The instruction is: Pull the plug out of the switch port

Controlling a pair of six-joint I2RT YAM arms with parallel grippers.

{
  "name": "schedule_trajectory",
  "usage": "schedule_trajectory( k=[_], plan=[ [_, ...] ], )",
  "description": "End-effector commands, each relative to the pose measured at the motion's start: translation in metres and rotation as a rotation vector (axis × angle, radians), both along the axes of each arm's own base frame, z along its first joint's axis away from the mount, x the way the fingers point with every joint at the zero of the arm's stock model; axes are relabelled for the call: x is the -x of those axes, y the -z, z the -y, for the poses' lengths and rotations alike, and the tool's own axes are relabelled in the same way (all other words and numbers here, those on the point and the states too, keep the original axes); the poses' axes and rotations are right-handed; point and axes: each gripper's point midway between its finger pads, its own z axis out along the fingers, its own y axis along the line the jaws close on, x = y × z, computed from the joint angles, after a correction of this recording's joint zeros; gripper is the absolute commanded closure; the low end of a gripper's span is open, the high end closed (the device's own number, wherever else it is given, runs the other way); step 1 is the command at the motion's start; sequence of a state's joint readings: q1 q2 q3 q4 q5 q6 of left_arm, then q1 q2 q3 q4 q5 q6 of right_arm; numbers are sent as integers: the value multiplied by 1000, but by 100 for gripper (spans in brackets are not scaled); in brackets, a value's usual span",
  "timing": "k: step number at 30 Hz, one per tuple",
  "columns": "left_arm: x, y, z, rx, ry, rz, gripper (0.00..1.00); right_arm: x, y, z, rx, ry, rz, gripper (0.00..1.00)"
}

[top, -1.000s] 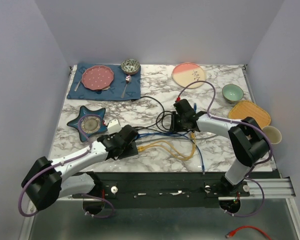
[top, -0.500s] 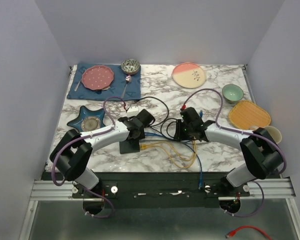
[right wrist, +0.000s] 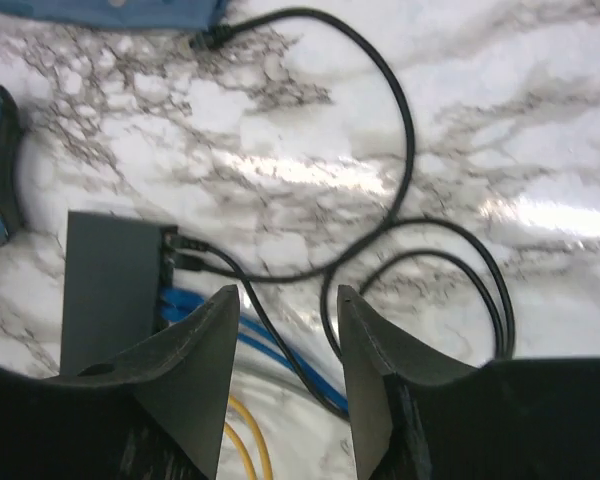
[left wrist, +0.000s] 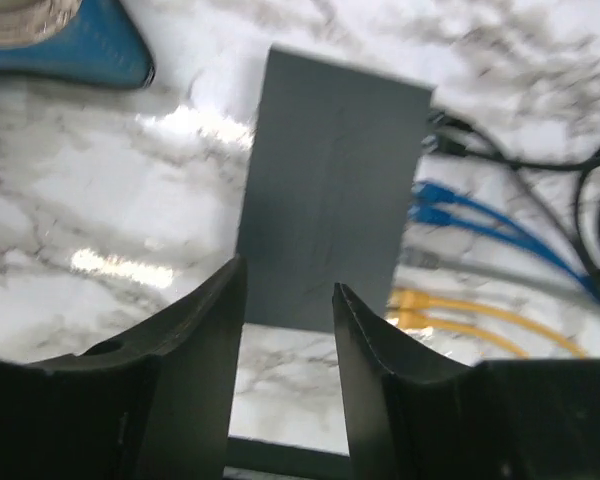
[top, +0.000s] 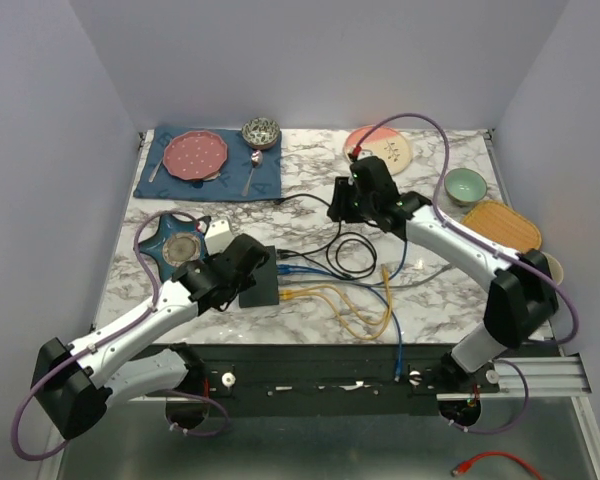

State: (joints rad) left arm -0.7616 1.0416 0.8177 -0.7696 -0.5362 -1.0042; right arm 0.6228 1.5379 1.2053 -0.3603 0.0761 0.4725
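The switch (top: 263, 286) is a flat matte-black box on the marble table, with its sockets facing right. Black (right wrist: 183, 252), blue (left wrist: 435, 200), grey and yellow (left wrist: 412, 308) plugs all sit in its ports. Their cables (top: 340, 298) trail right across the table. My left gripper (top: 242, 268) is open and empty, hovering over the switch's near-left end; in the left wrist view the switch (left wrist: 330, 200) lies just beyond the gripper (left wrist: 288, 290). My right gripper (top: 345, 205) is open and empty, raised behind the cables; the right wrist view shows the gripper (right wrist: 288, 295) above the black cable loop, with the switch (right wrist: 110, 290) to its left.
A blue star dish (top: 180, 245) lies left of the switch. A blue placemat (top: 270, 180) with a pink plate, a patterned bowl (top: 261, 131) and a spoon is at the back left. A cream-pink plate (top: 392, 152), green bowl (top: 465, 185), orange mat (top: 500, 228) and cup (top: 545, 268) are at the right.
My right gripper has lifted off the cables and moved to the back of the table. My left arm has risen a little and still hovers over the switch's near-left end. All plugs remain seated.
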Motion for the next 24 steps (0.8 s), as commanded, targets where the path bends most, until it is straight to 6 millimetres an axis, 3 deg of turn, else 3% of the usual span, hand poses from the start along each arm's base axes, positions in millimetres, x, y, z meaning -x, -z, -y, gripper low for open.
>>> schedule_trajectory(
  k=[1, 2, 3, 4, 5, 9, 16, 21, 24],
  plan=[
    [47, 50, -9, 21, 21, -172, 78, -15, 35, -25, 55, -71, -93, 54],
    [54, 55, -7, 27, 48, -198, 86, -17, 54, -29, 75, -81, -135, 55],
    [61, 63, -10, 13, 62, -221, 98, -21, 59, -32, 78, -83, -145, 56],
    [66, 66, -8, 11, 82, -228, 100, -25, 60, -35, 77, -84, -145, 58],
    [70, 68, -6, 11, 99, -232, 100, -26, 75, -37, 93, -81, -175, 58],
    [78, 72, 6, 22, 160, -252, 100, -26, 98, -46, 88, -104, -234, 59],
    [88, 109, 23, 31, 238, -353, 100, -19, 133, -42, 131, -110, -305, 59],
    [82, 126, 23, -29, 223, -389, 100, -2, 153, -31, 169, -119, -364, 59],
    [72, 129, 23, -62, 202, -389, 99, 7, 152, -23, 182, -117, -369, 59]
  ],
)
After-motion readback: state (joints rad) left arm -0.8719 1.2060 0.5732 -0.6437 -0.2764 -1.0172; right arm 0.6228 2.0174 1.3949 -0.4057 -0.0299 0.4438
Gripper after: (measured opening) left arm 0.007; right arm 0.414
